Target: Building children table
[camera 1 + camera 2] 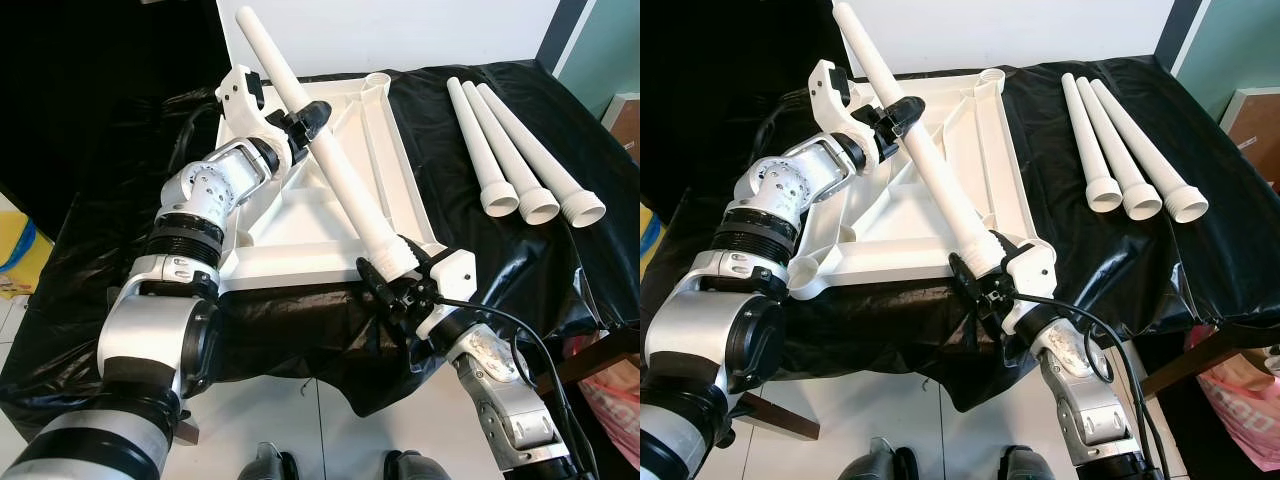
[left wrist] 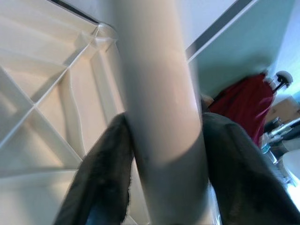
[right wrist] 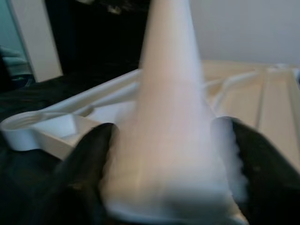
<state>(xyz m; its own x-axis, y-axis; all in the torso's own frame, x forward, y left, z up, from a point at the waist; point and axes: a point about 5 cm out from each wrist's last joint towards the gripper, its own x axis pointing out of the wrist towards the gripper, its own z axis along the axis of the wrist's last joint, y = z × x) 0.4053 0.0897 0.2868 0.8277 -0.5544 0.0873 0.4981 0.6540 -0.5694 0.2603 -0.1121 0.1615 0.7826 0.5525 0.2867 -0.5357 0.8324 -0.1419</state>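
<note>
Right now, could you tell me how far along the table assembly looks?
Early stage. The white tabletop lies upside down on the black sheet, and no leg stands in a corner socket yet. In hand: one leg is gripped by both grippers, the left gripper mid-shaft and the right gripper near the wide end. Still left: three spare legs lie beside the tabletop.

White table leg [image 1: 335,170], white tabletop [image 1: 300,235], black cloth [image 1: 470,210], black hand fingers [image 2: 101,178].

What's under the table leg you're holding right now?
The upside-down white tabletop lies beneath the held leg, ribs showing, on black sheeting. The right end effector hides the near corner socket; the left end effector grips higher up.
</note>
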